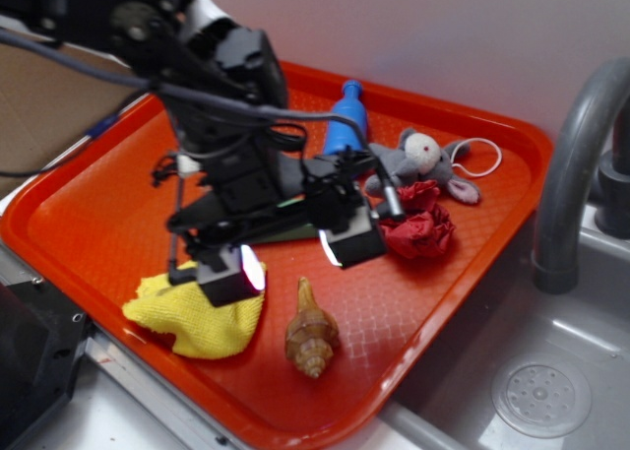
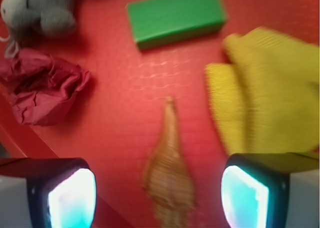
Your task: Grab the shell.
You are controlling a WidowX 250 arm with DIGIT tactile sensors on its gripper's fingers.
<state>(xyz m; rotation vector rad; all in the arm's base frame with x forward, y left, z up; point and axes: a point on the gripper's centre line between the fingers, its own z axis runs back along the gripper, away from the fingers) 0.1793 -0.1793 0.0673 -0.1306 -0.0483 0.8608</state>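
Near the tray's front edge: shell between spread jaws.

From the wrist view, left to right: one fingertip [image 2: 70, 198], the shell [image 2: 169, 175] on the orange tray [image 1: 79, 224], the other fingertip, yellow cloth [image 2: 265, 103] beyond. The gripper [image 1: 290, 258] hovers spread above; the shell's long axis runs crosswise to the closing line, spire pointing toward the tray's middle.

Exterior view: elevated, off tray [image 1: 89, 224] corner, looks down obliquely, mid-range; sink at right of frame. Wrist view: close, looks down between fingertips [image 2: 72, 195] at bottom corners. Shared: shell [image 1: 311, 334], yellow cloth [image 1: 202, 320], red paper ball [image 1: 421, 228], grey plush [image 1: 418, 164].
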